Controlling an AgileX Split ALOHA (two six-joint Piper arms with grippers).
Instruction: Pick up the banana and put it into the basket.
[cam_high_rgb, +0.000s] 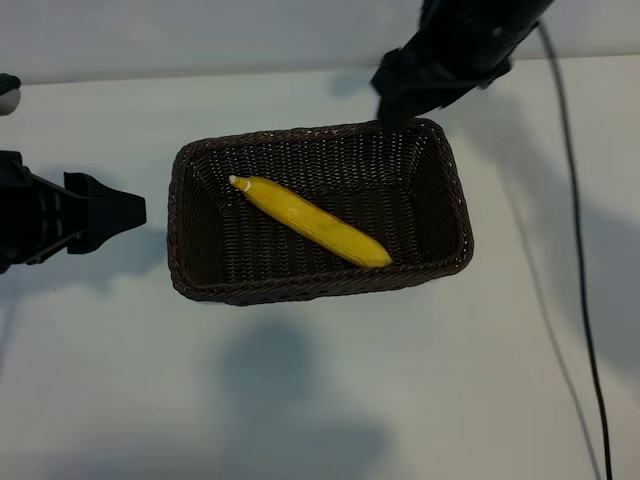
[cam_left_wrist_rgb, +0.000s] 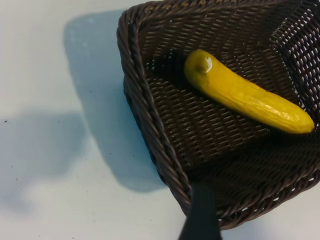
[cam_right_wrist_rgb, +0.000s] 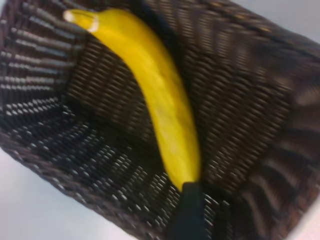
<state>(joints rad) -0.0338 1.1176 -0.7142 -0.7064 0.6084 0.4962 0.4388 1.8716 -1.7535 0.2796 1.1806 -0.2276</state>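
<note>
The banana (cam_high_rgb: 310, 221) lay diagonally on the floor of the basket (cam_high_rgb: 190, 170), smooth and bright yellow, gently curved, its pale stem tip toward the basket's left wall. The right gripper (cam_high_rgb: 400, 105) hung above the basket's far rim, holding nothing; whether its fingers were spread could not be told. The left gripper (cam_high_rgb: 125, 210) sat left of the basket, fingers spread, empty.
</note>
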